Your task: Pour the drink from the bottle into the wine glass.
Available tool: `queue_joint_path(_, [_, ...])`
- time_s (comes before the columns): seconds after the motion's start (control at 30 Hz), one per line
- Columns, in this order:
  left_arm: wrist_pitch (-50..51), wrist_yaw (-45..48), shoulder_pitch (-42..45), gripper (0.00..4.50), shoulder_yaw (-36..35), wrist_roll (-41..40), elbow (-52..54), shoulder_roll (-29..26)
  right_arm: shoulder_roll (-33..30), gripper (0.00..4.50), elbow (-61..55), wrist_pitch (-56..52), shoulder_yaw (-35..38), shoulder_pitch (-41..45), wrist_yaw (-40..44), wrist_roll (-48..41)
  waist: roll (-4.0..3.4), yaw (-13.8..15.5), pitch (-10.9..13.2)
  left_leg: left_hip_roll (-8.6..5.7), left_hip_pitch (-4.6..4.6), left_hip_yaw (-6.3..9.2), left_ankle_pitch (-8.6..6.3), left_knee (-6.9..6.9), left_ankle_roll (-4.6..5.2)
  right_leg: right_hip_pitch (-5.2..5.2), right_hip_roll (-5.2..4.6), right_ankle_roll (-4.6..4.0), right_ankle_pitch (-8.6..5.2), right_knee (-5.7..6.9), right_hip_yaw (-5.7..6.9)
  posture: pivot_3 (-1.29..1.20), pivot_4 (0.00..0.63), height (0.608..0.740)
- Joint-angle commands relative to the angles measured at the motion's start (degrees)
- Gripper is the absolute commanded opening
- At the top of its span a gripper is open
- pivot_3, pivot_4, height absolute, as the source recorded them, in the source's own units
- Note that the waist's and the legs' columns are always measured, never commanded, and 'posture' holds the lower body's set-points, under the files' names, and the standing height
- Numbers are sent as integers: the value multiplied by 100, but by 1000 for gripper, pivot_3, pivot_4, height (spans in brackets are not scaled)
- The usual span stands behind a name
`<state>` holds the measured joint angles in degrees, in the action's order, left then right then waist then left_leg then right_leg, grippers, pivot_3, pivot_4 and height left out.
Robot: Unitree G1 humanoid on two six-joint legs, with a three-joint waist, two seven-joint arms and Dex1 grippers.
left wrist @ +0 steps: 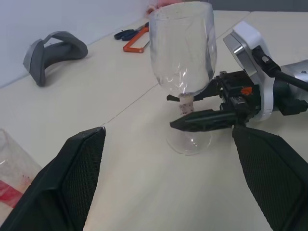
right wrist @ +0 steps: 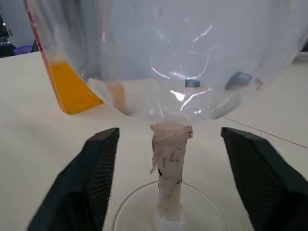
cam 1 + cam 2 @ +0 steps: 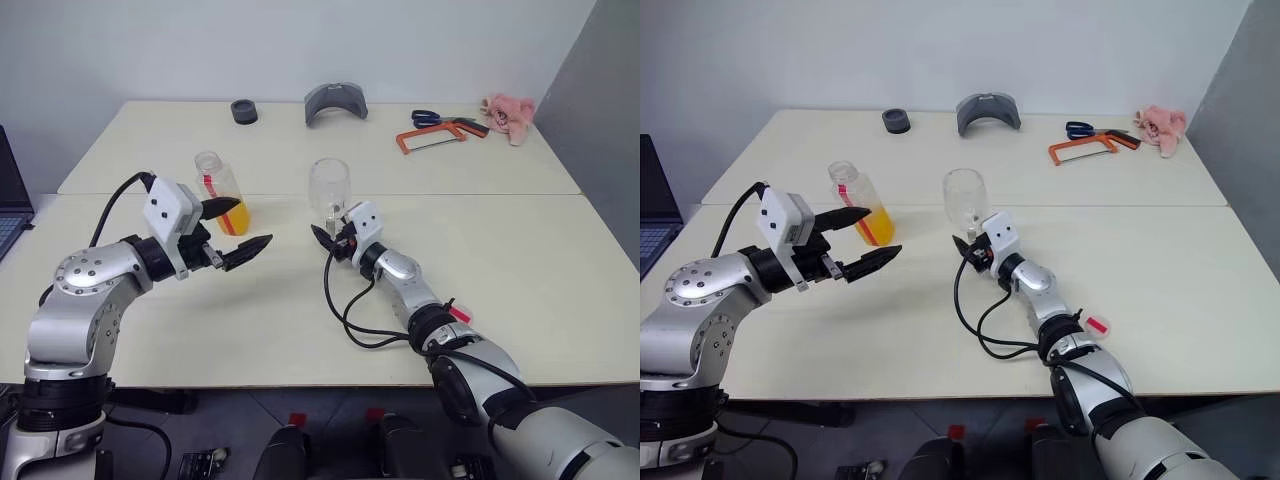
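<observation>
The clear stemmed wine glass (image 3: pixel 329 190) stands upright near the middle of the pale surface (image 3: pixel 520 260), its bowl empty. The right hand (image 2: pixel 166 185) sits at the glass's thin stem, fingers spread wide to either side and not touching it, so it holds nothing. Toward the surface's left edge stands the small clear plastic bottle (image 3: pixel 221 190) with a red label strip, uncapped as far as I can tell, the orange-yellow drink (image 3: pixel 234 216) filling only its lower part. The left hand (image 3: pixel 230 240) hovers just in front of the bottle, wide open and empty.

The bottle looks light and somewhat squeezable; a firm grip may flex its walls, so taking it across the flat sides at mid-height seems safest. The glass is top-heavy and likely to tip; steadying it at the stem looks sensible while pouring.
</observation>
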<state>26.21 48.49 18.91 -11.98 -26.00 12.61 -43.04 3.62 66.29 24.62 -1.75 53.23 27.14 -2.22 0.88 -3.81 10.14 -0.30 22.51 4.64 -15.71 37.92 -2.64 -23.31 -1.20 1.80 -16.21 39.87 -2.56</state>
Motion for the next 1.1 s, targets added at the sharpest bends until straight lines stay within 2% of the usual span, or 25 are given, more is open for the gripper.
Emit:
queue_joint_path(0.03, [-47,50,160,4500,-76,-80,93,-82,42,4473,-83,105,64,148,62,-6,0,0,0,0,0,0,0,0,0,0,0,0,0,0,0,0,150,740])
queue_joint_path(0.37, [-56,109,235,4500,-63,-95,60,-29,-92,4473,-281,21,79,-20,339,-32,0,-1,0,0,0,0,0,0,0,0,0,0,0,0,0,0,150,740])
queue_joint_path(0.6, [-140,118,203,4500,-39,-97,1,38,-371,4473,-912,-122,-69,-545,698,24,0,2,0,0,1,0,0,0,0,0,0,0,0,-1,0,0,150,740])
queue_joint_path(0.9, [-228,114,96,4500,-2,-87,-173,244,-1045,4473,-2918,-1084,-506,-1745,1044,205,1,33,0,3,3,2,0,2,1,0,-1,0,0,-2,1,0,150,740])
queue_joint_path(1.03, [-269,10,-45,4500,-37,0,-354,303,-1503,4473,-4269,-1664,-708,-2434,1289,228,1,56,0,3,4,2,-1,1,1,2,-2,1,0,-5,1,0,150,740])
queue_joint_path(1.1, [-316,-146,-332,4500,-102,91,-423,362,-1842,4473,-5539,-2255,-689,-2953,1500,-7,-1,56,1,3,3,0,-1,1,2,2,-2,1,-1,-6,0,0,150,740])
